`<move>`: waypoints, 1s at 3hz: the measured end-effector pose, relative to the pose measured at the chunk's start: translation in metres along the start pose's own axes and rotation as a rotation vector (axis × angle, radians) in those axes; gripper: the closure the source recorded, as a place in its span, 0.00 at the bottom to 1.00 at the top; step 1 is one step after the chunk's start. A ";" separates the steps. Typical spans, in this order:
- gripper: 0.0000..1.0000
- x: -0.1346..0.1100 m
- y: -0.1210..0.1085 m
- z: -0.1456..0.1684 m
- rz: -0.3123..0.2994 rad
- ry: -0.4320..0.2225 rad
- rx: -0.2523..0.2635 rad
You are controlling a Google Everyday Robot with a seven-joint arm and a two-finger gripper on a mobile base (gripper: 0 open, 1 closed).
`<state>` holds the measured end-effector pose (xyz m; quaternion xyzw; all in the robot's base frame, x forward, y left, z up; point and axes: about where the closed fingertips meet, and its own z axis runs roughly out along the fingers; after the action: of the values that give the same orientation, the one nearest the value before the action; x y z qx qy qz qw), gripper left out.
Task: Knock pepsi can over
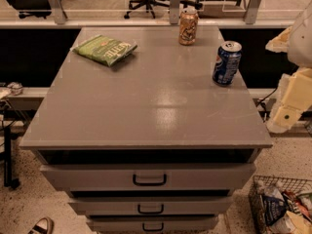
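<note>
The pepsi can [226, 63], dark blue with a silver top, stands upright near the right edge of the grey cabinet top [146, 106]. My gripper [282, 118], a cream-coloured piece on the arm at the frame's right edge, hangs beside the cabinet's right side. It is higher than the can, off the tabletop and not touching the can.
An orange-tan can [188, 27] stands upright at the back centre. A green chip bag [106, 49] lies at the back left. The cabinet has several drawers [148, 178] in front. A wire basket [282, 206] of items sits on the floor at lower right. Office chairs stand behind.
</note>
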<state>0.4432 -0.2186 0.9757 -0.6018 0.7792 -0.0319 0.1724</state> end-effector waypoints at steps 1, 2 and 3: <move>0.00 0.015 -0.024 0.022 0.036 -0.028 0.026; 0.00 0.036 -0.075 0.052 0.102 -0.068 0.111; 0.00 0.043 -0.122 0.074 0.140 -0.150 0.195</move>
<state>0.5698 -0.2814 0.9279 -0.5272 0.7973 -0.0503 0.2895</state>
